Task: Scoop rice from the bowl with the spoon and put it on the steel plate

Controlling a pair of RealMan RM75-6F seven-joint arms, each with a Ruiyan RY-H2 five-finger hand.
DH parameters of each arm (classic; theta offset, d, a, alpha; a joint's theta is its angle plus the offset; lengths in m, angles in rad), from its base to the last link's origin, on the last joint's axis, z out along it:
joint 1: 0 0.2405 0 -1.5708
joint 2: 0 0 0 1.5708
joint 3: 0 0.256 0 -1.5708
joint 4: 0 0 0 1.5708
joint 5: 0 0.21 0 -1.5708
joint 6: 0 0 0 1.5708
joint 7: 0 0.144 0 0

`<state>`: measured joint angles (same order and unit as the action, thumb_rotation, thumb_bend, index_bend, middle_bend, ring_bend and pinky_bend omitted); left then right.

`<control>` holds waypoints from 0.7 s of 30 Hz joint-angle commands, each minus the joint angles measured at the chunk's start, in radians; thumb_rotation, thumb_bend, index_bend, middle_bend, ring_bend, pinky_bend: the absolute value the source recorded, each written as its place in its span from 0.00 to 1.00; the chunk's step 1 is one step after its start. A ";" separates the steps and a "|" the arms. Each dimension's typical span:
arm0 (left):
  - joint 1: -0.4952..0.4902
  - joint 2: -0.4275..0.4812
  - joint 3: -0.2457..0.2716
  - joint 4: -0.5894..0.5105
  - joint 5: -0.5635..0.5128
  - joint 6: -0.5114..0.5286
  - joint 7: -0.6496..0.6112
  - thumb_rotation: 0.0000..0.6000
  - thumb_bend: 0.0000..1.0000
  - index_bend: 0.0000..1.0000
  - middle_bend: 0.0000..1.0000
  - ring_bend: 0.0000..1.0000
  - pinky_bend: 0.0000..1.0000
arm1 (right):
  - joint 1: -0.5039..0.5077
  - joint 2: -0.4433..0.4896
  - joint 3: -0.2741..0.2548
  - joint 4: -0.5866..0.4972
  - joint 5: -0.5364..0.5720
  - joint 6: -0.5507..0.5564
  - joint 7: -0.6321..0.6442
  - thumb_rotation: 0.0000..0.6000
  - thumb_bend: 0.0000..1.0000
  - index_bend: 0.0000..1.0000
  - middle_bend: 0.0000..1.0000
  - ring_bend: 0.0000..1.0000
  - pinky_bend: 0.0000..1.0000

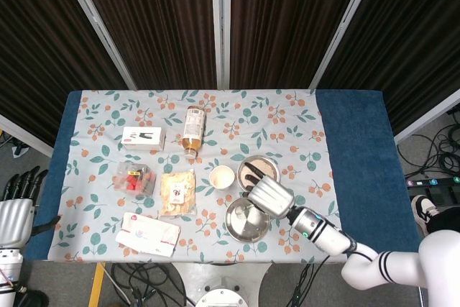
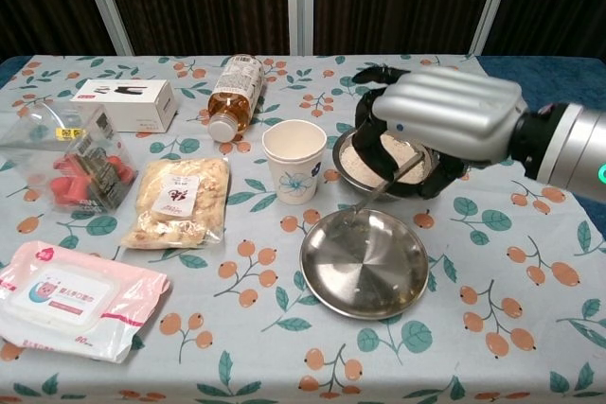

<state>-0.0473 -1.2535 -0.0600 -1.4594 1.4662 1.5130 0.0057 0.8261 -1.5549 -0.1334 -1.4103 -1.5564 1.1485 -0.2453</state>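
One round steel bowl of pale rice (image 2: 365, 164) sits right of centre on the table, partly hidden in the chest view behind the right hand (image 2: 443, 130). That silver hand hangs just above the bowl, fingers curled around the handle of a slim metal spoon (image 2: 379, 188). The spoon slants down and to the left, its tip over the far rim of the empty round steel plate (image 2: 365, 267), which lies just in front of the bowl. No rice is visible on the plate.

Judging from this, the spoon's bowl end is too small to read, so whether it carries rice cannot be told; a tilt this steep could spill grains onto the cloth, or the tip could knock the plate's rim.

Just left of the bowl stands a white paper cup (image 2: 294, 158). The left hand (image 1: 16, 210) rests off the table's left edge, fingers spread, holding nothing.

A floral tablecloth (image 2: 492, 262) covers the table; dark ribbed curtains (image 1: 158, 19) hang behind.
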 commanded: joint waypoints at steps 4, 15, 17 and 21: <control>0.009 -0.002 0.005 0.003 -0.001 0.009 -0.008 1.00 0.00 0.14 0.15 0.10 0.08 | -0.076 -0.105 -0.010 0.111 -0.064 0.057 0.039 1.00 0.21 0.64 0.60 0.23 0.00; 0.018 -0.005 0.012 0.007 0.003 0.017 -0.014 1.00 0.00 0.13 0.15 0.10 0.08 | -0.115 -0.130 -0.004 0.146 -0.098 0.034 0.056 1.00 0.13 0.53 0.53 0.17 0.00; 0.018 -0.006 0.013 0.007 0.004 0.017 -0.014 1.00 0.00 0.14 0.15 0.10 0.08 | -0.120 -0.126 -0.004 0.140 -0.095 0.018 0.046 1.00 0.09 0.41 0.45 0.10 0.00; 0.016 -0.006 0.011 0.007 0.005 0.017 -0.013 1.00 0.00 0.14 0.15 0.10 0.08 | -0.130 -0.110 0.003 0.114 -0.085 -0.006 0.014 1.00 0.04 0.17 0.29 0.00 0.00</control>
<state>-0.0314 -1.2595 -0.0488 -1.4524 1.4711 1.5296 -0.0069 0.7008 -1.6720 -0.1338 -1.2866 -1.6457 1.1503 -0.2221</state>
